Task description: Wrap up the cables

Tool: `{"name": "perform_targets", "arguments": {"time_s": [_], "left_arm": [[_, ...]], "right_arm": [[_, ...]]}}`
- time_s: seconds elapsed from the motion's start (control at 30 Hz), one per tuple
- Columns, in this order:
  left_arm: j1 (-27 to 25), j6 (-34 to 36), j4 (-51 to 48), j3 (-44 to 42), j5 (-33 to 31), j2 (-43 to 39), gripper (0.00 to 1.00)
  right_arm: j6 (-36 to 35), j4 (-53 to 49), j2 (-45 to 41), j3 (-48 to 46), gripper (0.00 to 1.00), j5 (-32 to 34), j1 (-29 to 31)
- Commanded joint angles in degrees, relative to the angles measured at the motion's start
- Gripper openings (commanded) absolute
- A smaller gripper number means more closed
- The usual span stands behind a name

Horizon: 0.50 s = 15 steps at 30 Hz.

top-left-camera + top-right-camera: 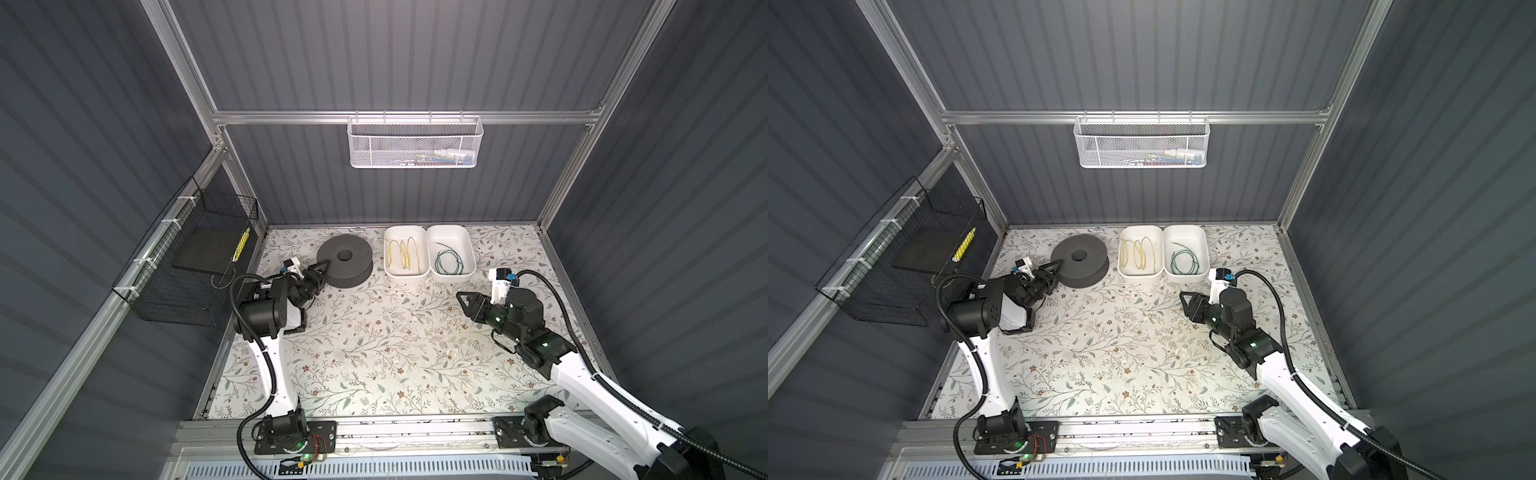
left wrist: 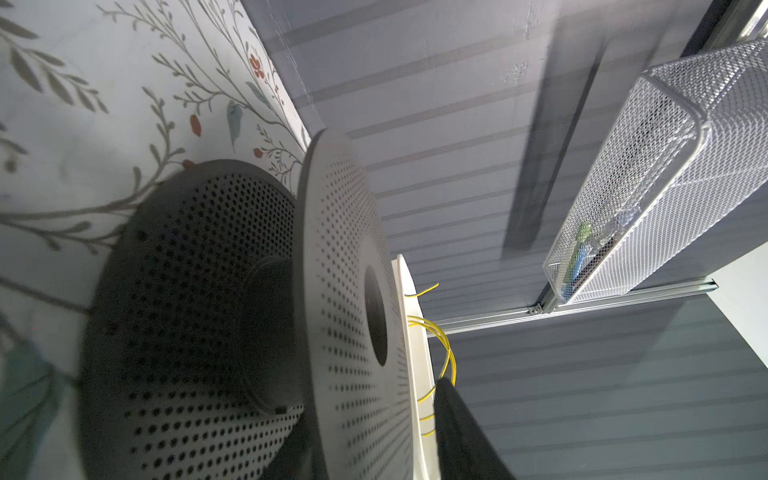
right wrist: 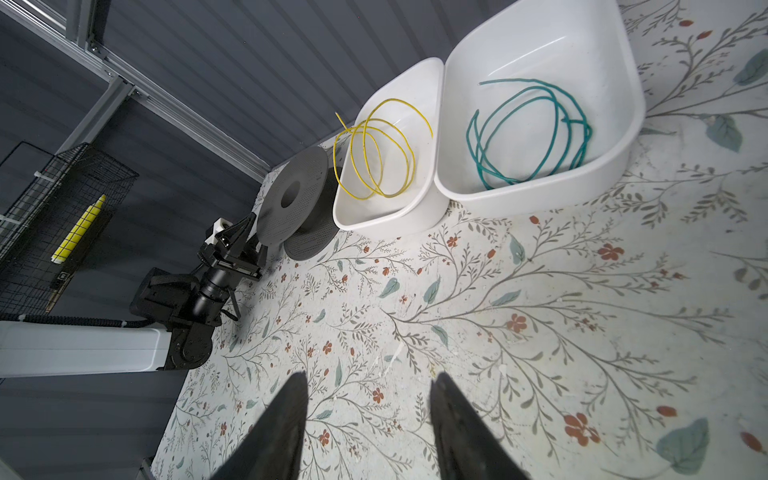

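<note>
In both top views, the left gripper point(image 1: 325, 264) point(image 1: 1060, 263) sits at the rim of the spool point(image 1: 361, 253). I cannot tell if its jaws pinch the rim. Past the spool from those jaws stand two tubs, side by side and touching. The yellow wire point(image 1: 401, 253) lies looped in the first tub point(image 1: 407, 277). The green wire point(image 1: 449, 264) lies in the second tub point(image 1: 453, 277). The right gripper point(image 1: 465, 305) point(image 1: 1185, 303) hangs over the mat point(image 1: 395, 353), apart from the tubs. Its jaws are spread with nothing between them.

In the left wrist view, the spool's top plate point(image 2: 345, 270) runs in between the jaws. One finger point(image 2: 457, 436) shows beside it, with the yellow wire point(image 2: 446, 357) just beyond.

In the right wrist view, both tubs lie ahead of the spread jaws. The green wire point(image 3: 494, 181) is closer to them than the yellow wire point(image 3: 412, 160).
</note>
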Motion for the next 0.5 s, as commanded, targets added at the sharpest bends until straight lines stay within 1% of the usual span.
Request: {"name": "perform_targets", "arguments": {"time_s": [0.0, 0.03, 0.13, 0.2, 0.37, 0.47], "left_arm": [[-0.2, 1.2, -0.8, 1.3, 1.1, 1.8, 0.35], [-0.3, 1.3, -1.3, 1.6, 1.4, 2.2, 0.31], [-0.2, 0.6, -0.1, 1.8, 1.5, 2.7, 0.16], [-0.3, 0.6, -0.3, 1.5, 1.2, 2.0, 0.09], [-0.2, 0.7, -1.2, -0.2, 0.2, -2.6, 0.0], [-0.2, 0.5, -2.5, -1.2, -0.1, -6.3, 0.0]], "right_arm": [[-1.0, -1.4, -0.1, 1.7, 0.5, -0.1, -0.3], [-1.1, -1.5, -0.2, 1.7, 0.5, 0.0, -0.3], [-1.4, -2.1, -0.8, 1.8, 0.5, 0.3, -0.3], [-1.6, -2.5, -1.2, 1.7, 0.5, 0.5, -0.4], [-1.5, -2.8, -2.2, 1.5, 0.5, 0.4, -0.5], [-1.4, -2.9, -2.6, 1.6, 0.5, 0.4, -0.6]]}}
